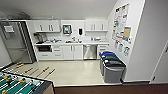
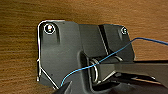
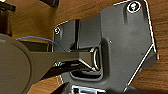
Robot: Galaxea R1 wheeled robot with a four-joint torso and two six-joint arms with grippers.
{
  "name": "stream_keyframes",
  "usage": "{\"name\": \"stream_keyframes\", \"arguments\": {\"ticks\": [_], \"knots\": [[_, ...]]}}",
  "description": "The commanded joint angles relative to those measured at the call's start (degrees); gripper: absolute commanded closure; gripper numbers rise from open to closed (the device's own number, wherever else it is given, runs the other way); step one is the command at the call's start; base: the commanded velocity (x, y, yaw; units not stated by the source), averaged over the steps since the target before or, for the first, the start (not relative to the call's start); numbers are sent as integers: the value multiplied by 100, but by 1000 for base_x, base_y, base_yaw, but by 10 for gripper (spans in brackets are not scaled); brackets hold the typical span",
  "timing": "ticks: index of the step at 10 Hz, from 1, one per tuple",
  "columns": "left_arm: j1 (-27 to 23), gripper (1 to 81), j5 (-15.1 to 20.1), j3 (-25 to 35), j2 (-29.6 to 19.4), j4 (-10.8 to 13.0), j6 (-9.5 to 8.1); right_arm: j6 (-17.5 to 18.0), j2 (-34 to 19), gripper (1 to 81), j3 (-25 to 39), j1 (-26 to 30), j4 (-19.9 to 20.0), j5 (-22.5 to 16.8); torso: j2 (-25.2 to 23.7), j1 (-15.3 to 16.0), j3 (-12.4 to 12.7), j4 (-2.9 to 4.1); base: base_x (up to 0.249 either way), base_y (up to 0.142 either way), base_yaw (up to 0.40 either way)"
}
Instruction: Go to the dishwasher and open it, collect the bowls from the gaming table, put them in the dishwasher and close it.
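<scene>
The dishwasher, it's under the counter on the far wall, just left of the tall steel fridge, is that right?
Not quite. In the head view the dishwasher sits under the counter on the far wall, but it is well to the right of the tall steel fridge, with white cabinets between them.

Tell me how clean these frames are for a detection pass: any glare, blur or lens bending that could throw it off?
Head view: soft and blocky, evenly lit from above; wide-angle bending tilts the fridge and the right wall; the dishwasher front shows a dull sheen and its handle is hard to make out. Left wrist view: bright highlights on the plate's round fittings, wood floor grain smeared. Right wrist view: the near arm part is blurred.
</scene>
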Motion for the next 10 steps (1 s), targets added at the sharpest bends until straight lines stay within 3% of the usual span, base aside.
{"name": "stream_keyframes", "arguments": {"ticks": [1,6,10], "knots": [[-272,10,266,82,-157,48,48,-18,-93,10,68,278,-47,-335,0,0,0,0,79,0,0],[-272,10,231,64,-175,48,48,-9,-49,10,59,261,-38,-335,0,-2,2,0,113,0,0],[-272,10,178,91,-157,39,48,-9,-14,10,-37,278,-29,-326,2,-2,4,0,184,0,0]]}}
